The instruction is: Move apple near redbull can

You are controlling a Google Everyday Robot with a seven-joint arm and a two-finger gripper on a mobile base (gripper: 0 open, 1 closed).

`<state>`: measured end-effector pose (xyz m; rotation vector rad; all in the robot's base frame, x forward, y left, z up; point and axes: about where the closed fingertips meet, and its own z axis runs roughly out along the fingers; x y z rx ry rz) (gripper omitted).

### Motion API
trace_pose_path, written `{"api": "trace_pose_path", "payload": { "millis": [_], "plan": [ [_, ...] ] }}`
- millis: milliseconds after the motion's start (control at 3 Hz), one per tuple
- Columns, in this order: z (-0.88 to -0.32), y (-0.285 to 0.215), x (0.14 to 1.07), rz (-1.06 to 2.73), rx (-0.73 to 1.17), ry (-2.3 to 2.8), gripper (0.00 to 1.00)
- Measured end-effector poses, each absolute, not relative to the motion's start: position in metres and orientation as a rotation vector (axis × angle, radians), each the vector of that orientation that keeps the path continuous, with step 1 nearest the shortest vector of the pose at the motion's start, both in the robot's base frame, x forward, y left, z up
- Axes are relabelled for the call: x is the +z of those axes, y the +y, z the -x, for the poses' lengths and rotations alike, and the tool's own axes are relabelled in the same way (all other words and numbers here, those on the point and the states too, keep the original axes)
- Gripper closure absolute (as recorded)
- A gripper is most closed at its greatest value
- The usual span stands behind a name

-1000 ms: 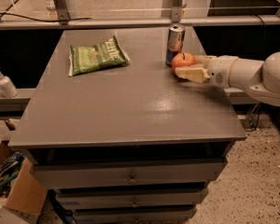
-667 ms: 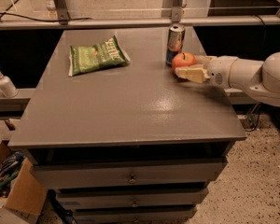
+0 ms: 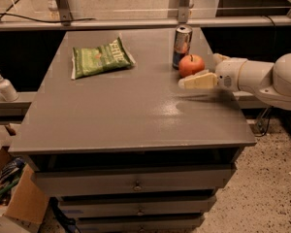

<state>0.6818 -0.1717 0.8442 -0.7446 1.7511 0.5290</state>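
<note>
A grey table (image 3: 111, 115) carries a green chip bag (image 3: 101, 57) far left, the redbull can (image 3: 182, 46) far right, and the apple (image 3: 191, 65) just beside it. The gripper (image 3: 200, 79) hovers at the apple's near side.

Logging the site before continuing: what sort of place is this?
Probably a lab or workshop: a grey drawer cabinet on a speckled floor, with a pump bottle alongside. The gripper is beside the apple.

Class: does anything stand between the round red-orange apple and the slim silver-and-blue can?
Nothing visible does: the round red-orange apple sits right beside the slim silver-and-blue can. The white gripper is at the apple's right; the flat green bag lies well left.
</note>
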Motion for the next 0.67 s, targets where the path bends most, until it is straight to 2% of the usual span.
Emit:
{"api": "trace_pose_path", "payload": {
  "millis": [667],
  "plan": [
    [-0.663,-0.190,0.866,0.775,0.549,1.699,0.00]
  ]
}}
